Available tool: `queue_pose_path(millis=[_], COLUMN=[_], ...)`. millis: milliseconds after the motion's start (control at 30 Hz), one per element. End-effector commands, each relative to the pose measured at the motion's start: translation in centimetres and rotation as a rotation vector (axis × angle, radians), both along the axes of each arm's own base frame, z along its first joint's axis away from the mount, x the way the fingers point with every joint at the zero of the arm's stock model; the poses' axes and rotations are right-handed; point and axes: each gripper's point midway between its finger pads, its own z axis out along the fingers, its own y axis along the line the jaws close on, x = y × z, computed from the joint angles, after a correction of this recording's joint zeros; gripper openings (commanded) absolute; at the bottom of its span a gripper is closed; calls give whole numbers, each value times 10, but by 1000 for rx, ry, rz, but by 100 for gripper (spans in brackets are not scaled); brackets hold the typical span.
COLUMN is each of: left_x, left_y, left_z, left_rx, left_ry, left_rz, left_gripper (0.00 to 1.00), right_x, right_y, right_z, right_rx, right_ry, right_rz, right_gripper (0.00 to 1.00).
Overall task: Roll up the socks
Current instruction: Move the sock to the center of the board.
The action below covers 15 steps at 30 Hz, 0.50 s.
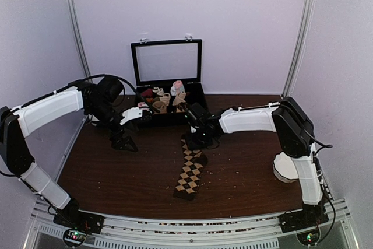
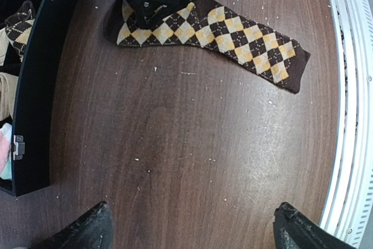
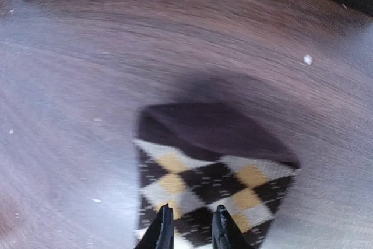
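The socks (image 1: 191,170) lie flat as a long brown strip with tan diamonds, running from mid-table toward the front edge. In the left wrist view the socks (image 2: 233,33) stretch across the top. My right gripper (image 1: 195,138) sits on their far end, and the right wrist view shows its narrow jaws (image 3: 189,225) slightly apart over the patterned fabric, with the plain dark end of the socks (image 3: 215,161) raised a little over its shadow. My left gripper (image 1: 125,141) hangs left of the socks over bare wood, its fingers (image 2: 87,228) spread wide with nothing between them.
A black case (image 1: 169,94) with its lid up stands at the back, holding several small sock rolls; its dark wall (image 2: 35,115) is close to my left gripper. A white round object (image 1: 285,167) lies at the right edge. A metal rail (image 2: 349,115) borders the table's front.
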Motion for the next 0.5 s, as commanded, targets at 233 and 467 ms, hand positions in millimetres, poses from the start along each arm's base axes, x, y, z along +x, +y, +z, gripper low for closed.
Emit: queue_pose_path(millis=[233, 467], left_x=[8, 2], left_y=[5, -3], left_z=[-4, 5], left_rx=[48, 7], left_ry=[-2, 44], left_rz=[58, 45], left_gripper=[98, 98], right_x=[13, -39], right_y=[25, 12], right_z=[32, 87], right_rx=[5, 14], right_ry=[-64, -332], right_rz=[60, 192], right_gripper=[33, 57])
